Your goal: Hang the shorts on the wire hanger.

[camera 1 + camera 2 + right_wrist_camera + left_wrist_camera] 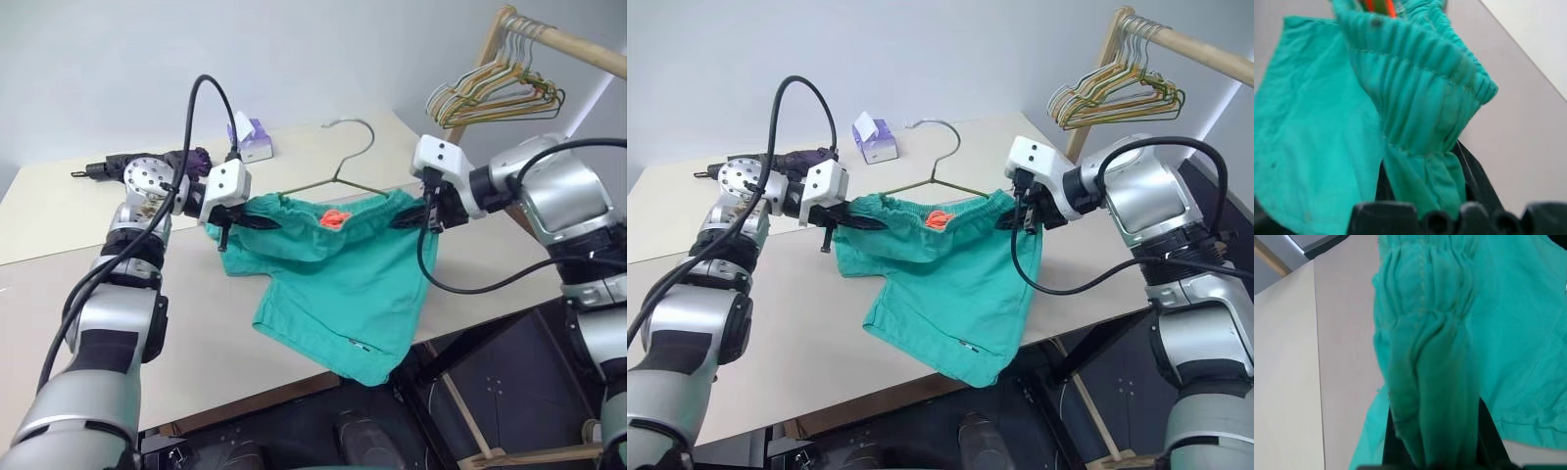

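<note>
— Nearest the lens: teal-green shorts (338,284), held up by the gathered waistband, legs draping down onto the pale worktop (59,294).
— And the tools?
— Left tool (257,221) pinched tight on one end of the waistband; right tool (404,221) pinched tight on the other end. Fabric bunched between black fingers (1488,440) in the wrist views.
— Surroundings?
— Plain grey wall behind. Tissue box (874,138) and a dark folded umbrella (774,162) at the worktop's far side. Wooden rail (563,39) at upper right, carrying bunched gold and green hangers (495,93).
— Wire hanger?
— Wire hanger (338,171) inside the stretched waistband, between both tools, hook pointing away. Orange-red cord (334,217) at mid-waistband.
</note>
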Controlling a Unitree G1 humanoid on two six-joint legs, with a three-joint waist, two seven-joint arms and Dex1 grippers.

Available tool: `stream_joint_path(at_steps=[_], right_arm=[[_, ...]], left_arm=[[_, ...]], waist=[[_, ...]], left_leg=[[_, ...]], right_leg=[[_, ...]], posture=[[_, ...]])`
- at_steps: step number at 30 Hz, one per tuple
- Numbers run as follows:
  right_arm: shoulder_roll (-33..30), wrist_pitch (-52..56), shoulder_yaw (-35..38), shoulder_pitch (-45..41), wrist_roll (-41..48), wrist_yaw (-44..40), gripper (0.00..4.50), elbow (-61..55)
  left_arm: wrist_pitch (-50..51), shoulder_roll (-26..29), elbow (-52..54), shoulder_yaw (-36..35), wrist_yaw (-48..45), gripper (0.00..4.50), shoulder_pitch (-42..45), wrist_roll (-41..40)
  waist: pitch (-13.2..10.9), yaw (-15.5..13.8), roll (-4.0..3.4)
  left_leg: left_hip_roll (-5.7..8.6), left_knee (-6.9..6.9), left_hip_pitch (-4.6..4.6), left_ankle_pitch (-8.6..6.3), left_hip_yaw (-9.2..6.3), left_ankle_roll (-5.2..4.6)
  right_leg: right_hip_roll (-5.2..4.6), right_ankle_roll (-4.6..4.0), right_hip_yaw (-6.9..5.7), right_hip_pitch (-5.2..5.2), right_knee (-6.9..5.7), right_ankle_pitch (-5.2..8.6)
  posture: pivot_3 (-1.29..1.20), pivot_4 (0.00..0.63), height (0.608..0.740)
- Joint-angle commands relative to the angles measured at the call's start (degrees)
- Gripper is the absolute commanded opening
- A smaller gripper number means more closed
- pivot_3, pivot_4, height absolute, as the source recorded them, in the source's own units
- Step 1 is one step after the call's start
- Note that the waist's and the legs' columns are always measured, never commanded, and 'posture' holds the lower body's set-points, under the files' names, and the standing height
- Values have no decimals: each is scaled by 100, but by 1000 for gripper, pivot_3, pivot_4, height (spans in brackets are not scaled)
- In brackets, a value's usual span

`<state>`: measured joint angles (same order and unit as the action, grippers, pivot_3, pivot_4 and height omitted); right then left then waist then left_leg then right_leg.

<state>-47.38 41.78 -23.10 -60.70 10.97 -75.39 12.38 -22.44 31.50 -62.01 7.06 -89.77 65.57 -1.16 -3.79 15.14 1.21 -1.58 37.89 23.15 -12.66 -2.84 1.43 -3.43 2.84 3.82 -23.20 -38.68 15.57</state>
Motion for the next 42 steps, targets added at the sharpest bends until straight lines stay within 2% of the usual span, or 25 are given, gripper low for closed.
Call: stream_joint_path(at_steps=[1, 6, 10, 15, 22, 26, 28, 30, 34, 38, 42], right_arm=[[-112, 503, 775, 175, 458, 93, 1, -618], [-267, 1169, 1438, 775, 937, 307, 0, -1322], [-338, 1776, 2130, 1488, 1343, 748, 0, -1984], [-265, 2476, 2878, 2249, 1877, 1343, 0, -2801], [440, 3510, 4255, 3354, 2374, 2672, 0, -3883], [963, 4133, 5098, 3943, 2341, 3499, 0, -4577], [1249, 4520, 5499, 4050, 2179, 3964, 0, -4791], [1483, 4902, 5839, 4021, 1929, 4451, 0, -4887], [1671, 5072, 6206, 3816, 1477, 5304, 0, -4858], [1513, 5072, 6339, 3410, 1102, 5900, 0, -4573], [1278, 5072, 6422, 2824, 731, 6459, 0, -3887]], left_arm=[[-65, -87, 59, -105, -68, 280, 170, -107], [59, -118, -15, -269, 25, 1599, 217, -190], [75, -53, -33, -416, 227, 2952, 223, -241], [-216, -17, -238, -593, 1188, 4397, 317, -111], [-237, 21, -490, -1015, 2290, 4476, 559, -274], [711, -186, -155, -1633, 2321, 4476, 533, -1041], [1506, -357, 574, -1832, 2177, 4476, 269, -1543], [2615, -562, 1885, -1908, 2114, 4476, -238, -2186], [4502, -946, 4481, -1951, 2782, 4476, -1226, -3399], [5292, -1184, 5854, -1888, 3415, 4476, -1741, -3947], [5586, -1244, 6453, -1878, 3771, 4476, -1984, -4202]], waist=[[0, -4, 0], [0, -2, 0], [0, 2, 0], [0, 4, 0], [0, -7, 0], [1, -7, -1], [2, -7, -2], [6, 8, -8], [23, 59, -37], [37, 166, -59], [61, 261, -98]], left_leg=[[0, 0, 0, 0, 0, 0], [2, 0, 2, 0, -5, 0], [2, 0, -1, 0, -6, 0], [1, 0, -1, 0, -7, 0], [3, 0, 1, 0, -7, 0], [5, 0, 0, 0, -7, 0], [5, 0, 3, 0, -8, 0], [5, 0, 3, 0, -7, 0], [-1, 0, 3, 0, -12, 1], [1, 0, -9, 0, -7, 1], [5, -10, -56, -1, 1, -1]], right_leg=[[0, 0, 0, 0, -1, 0], [-2, 2, -3, 1, -1, 1], [-2, 3, -3, 2, -3, 2], [-2, 4, -3, 3, -3, 3], [-4, 5, -3, 5, -2, 3], [-6, 6, -2, 6, -4, 3], [-5, 8, -4, 6, -5, 5], [-7, 8, -1, 7, -6, 5], [-7, 10, 9, 5, -23, 6], [-2, 10, 13, 11, -20, 6], [0, 10, 17, 63, 4, 9]], posture=[[-200, 0, 740], [-212, 0, 740], [-220, 0, 740], [-227, 0, 740], [-241, 0, 740], [-265, 0, 740], [-278, 0, 740], [-288, 0, 740], [-302, 0, 740], [-306, 0, 740], [-307, 2, 740]])
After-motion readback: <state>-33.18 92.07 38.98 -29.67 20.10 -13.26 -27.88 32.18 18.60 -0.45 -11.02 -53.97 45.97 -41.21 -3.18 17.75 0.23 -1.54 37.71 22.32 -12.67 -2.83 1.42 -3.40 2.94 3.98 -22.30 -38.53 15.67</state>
